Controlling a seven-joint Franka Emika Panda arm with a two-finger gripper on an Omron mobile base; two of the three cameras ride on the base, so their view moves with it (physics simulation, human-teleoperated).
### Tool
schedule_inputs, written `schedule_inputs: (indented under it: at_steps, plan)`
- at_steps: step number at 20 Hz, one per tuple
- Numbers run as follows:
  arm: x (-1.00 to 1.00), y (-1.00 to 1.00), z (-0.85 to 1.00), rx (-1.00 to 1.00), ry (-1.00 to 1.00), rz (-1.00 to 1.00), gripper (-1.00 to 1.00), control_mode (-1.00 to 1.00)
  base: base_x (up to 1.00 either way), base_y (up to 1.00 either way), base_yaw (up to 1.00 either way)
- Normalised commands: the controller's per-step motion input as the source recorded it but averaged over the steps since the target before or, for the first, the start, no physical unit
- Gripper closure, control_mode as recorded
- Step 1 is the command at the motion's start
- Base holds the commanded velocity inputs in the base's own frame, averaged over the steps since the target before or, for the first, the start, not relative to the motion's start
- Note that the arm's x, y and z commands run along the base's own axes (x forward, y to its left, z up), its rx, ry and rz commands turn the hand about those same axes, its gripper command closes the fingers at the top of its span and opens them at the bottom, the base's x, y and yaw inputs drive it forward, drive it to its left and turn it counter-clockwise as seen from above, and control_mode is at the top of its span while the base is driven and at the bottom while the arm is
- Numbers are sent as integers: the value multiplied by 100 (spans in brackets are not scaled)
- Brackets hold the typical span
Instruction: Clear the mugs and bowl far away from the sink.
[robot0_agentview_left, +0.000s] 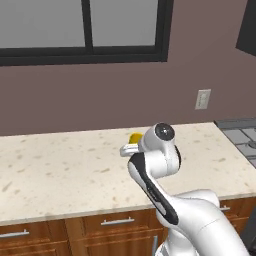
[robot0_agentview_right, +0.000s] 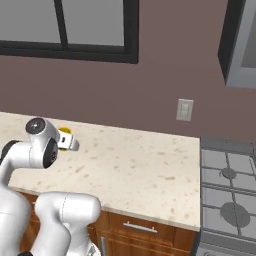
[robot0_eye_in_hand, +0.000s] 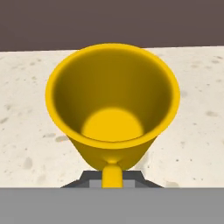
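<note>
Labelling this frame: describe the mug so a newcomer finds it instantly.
Start at the speckled beige stone countertop beneath the dark-framed window. Near its back edge, at the white arm's tip, sits the bright yellow cylindrical mug, handle between the jaws. It is the counter's one vivid colour.

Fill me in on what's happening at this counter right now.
The robot arm's gripper is shut on the handle of the yellow mug, holding it upright over the speckled counter, near the back wall. A stove sits at the counter's right end. The mug looks empty.
</note>
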Motion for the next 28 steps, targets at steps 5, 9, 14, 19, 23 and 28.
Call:
schedule_inputs:
  at_steps: [5, 9, 14, 19, 23, 28]
  plan:
    - [39, 9, -30, 1, 0, -2, 100, -100, 0, 0, 0]
    - [28, 4, -11, 0, 0, -2, 100, -100, 0, 0, 0]
    - [24, 1, -20, 0, 4, -2, 100, -100, 0, 0, 0]
    - [24, 0, -7, 0, 21, 0, 100, -100, 0, 0, 0]
    - [23, 0, -13, 0, 11, 0, 100, -100, 0, 0, 0]
    - [17, 1, -17, 0, 1, 0, 100, -100, 0, 0, 0]
